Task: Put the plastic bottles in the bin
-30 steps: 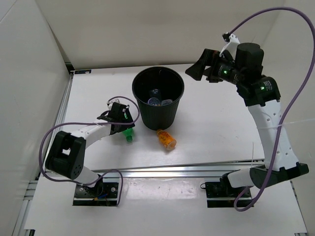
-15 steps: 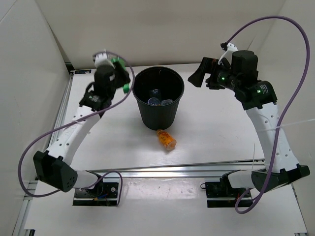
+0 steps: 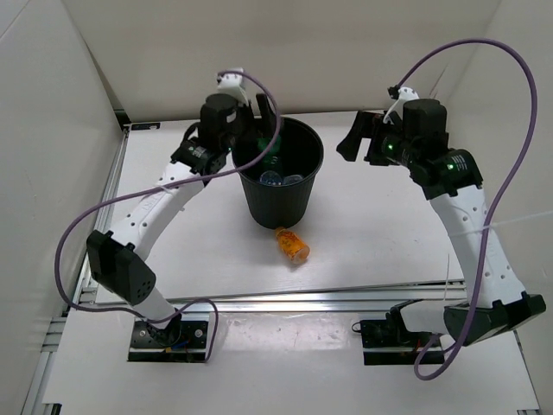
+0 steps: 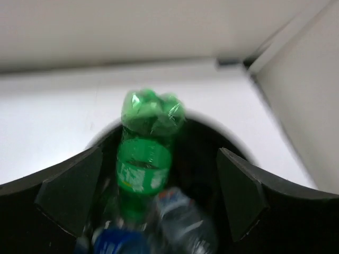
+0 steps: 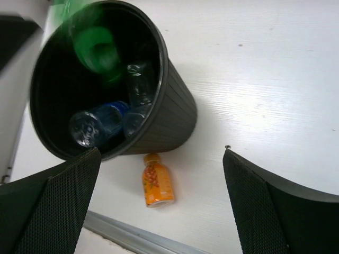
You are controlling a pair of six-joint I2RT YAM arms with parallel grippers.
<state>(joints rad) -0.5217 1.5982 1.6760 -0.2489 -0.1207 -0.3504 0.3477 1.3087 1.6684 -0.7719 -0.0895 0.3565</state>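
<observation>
The black bin (image 3: pixel 278 207) stands mid-table. My left gripper (image 3: pixel 257 137) hovers over its left rim, jaws open. Between and beyond the fingers, the green bottle (image 4: pixel 145 159) is loose inside the bin (image 4: pixel 214 133), blurred, touching neither finger. It lies above a blue-labelled bottle (image 4: pixel 114 241) and a clear bottle (image 4: pixel 180 222). The right wrist view shows the same green bottle (image 5: pixel 98 50) and blue-labelled bottle (image 5: pixel 98 123) inside the bin (image 5: pixel 169 116). The short orange bottle (image 3: pixel 292 245) lies on the table in front of the bin. My right gripper (image 3: pixel 350 143) hangs open, high to the bin's right, holding nothing.
White walls close in the table on the left, back and right. A metal rail (image 3: pixel 285 298) runs along the near edge, just in front of the orange bottle (image 5: pixel 157 181). Purple cables loop from both arms.
My left arm carried the green bottle up from the table left of the bin to over the bin, then opened; the bottle now lies free inside. The right gripper shifted slightly.
</observation>
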